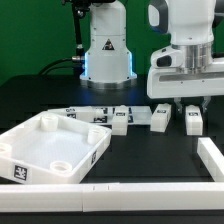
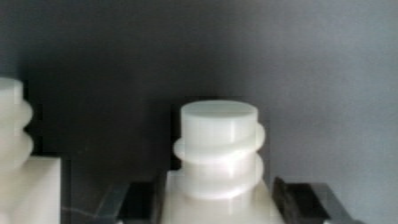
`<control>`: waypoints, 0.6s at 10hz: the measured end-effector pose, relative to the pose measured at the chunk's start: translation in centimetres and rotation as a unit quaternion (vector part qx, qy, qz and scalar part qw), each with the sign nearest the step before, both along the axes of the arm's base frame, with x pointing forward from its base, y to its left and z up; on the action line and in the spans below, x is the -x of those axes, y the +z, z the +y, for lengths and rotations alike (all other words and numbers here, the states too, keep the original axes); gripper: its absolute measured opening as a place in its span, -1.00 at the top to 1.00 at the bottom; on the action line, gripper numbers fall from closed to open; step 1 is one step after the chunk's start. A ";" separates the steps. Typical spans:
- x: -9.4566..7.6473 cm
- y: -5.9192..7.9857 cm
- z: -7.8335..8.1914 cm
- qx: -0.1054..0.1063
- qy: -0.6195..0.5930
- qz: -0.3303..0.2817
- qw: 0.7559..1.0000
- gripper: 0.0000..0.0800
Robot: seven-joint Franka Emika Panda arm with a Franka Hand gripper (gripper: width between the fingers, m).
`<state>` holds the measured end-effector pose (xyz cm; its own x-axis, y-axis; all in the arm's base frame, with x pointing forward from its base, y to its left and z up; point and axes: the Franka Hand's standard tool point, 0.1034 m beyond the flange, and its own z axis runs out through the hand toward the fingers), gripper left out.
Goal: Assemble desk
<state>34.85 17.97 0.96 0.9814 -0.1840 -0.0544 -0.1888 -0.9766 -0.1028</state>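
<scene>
The desk top (image 1: 45, 150), a white rimmed tray with round corner sockets, lies at the exterior view's front left. Three tagged white legs lie in a row behind it: one (image 1: 121, 118), another (image 1: 160, 118) and the rightmost (image 1: 193, 121). My gripper (image 1: 193, 108) has come down on the rightmost leg. In the wrist view that leg (image 2: 221, 140) fills the gap between my dark fingers (image 2: 125, 198), its round knobbed end pointing away, and my gripper (image 2: 217, 200) is shut on it. A neighbouring leg (image 2: 13, 125) shows at the frame's edge.
A white L-shaped rail (image 1: 150, 190) runs along the front and up the exterior view's right side (image 1: 211, 156). The marker board (image 1: 78, 113) lies flat behind the desk top. The arm's base (image 1: 107, 50) stands at the back centre.
</scene>
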 end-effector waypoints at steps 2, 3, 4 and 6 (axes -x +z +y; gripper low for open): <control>0.1 0.0 0.1 0.000 0.004 0.000 1.000 0.08; 0.2 0.1 0.4 0.000 0.012 0.000 1.000 0.08; -0.2 0.9 -0.1 0.000 0.024 -0.001 1.000 -0.43; -2.2 4.4 -2.0 0.003 0.048 0.004 0.999 -0.61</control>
<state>37.04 16.01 5.39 0.9942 -0.0887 -0.0608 -0.0942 -0.9909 -0.0959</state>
